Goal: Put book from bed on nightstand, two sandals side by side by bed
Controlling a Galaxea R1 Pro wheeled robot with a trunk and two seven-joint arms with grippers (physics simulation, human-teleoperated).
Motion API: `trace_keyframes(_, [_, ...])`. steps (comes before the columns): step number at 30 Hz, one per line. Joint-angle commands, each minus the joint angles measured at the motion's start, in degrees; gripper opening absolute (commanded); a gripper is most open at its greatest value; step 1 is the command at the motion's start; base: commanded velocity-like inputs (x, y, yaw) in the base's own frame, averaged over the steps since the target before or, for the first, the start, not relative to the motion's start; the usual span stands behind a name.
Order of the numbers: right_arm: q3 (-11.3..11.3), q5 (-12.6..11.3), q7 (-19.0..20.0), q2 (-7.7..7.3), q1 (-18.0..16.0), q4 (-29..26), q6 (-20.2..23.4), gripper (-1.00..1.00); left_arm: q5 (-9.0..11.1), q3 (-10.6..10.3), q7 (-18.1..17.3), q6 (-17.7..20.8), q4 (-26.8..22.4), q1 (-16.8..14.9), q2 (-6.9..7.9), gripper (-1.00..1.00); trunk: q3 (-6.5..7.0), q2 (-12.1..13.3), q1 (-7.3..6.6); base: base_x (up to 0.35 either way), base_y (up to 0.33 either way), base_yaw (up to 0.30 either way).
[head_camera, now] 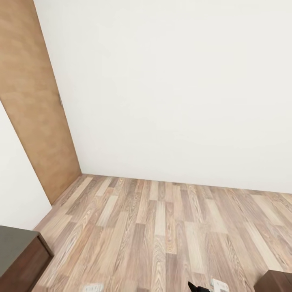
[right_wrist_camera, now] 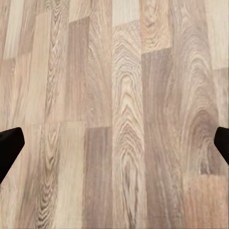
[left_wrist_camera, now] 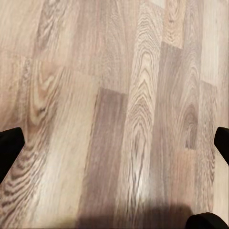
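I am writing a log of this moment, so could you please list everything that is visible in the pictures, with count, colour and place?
wall: one, white, ahead, across most of the head view.
door: one, light brown, at the left, next to the white wall.
floor: one, brown wood planks, under the robot and up to the wall.
dark cabinet: one, dark brown with a grey-looking top, at the lower left corner of the head view.
dark brown furniture corner: one, at the lower right corner; too little shows to name it.
left gripper: one, black fingertips wide apart, over bare floor.
right gripper: one, black fingertips wide apart, over bare floor.
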Motion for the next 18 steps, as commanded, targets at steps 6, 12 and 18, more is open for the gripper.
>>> trace_keyframes(6, [0.5,-0.6,0.4,0.03,-0.1,0.2,-0.3,1.0,-0.3,0.3,-0.2,-0.2,0.1,0.0,0.02,1.0,-0.06,0.0,0.03,0.331,0.0,0.0])
trace_keyframes(12, [0.5,-0.6,0.4,0.03,-0.1,0.2,-0.3,1.0,-0.3,0.3,-0.2,-0.2,0.1,0.0,0.02,1.0,-0.06,0.0,0.03,0.331,0.0,0.0])
trace_keyframes(18, [0.5,-0.5,0.4,0.03,-0.1,0.2,-0.3,1.0,-0.3,0.3,-0.2,-0.2,0.1,0.0,0.02,1.0,-0.06,0.0,0.03,0.331,0.0,-0.013])
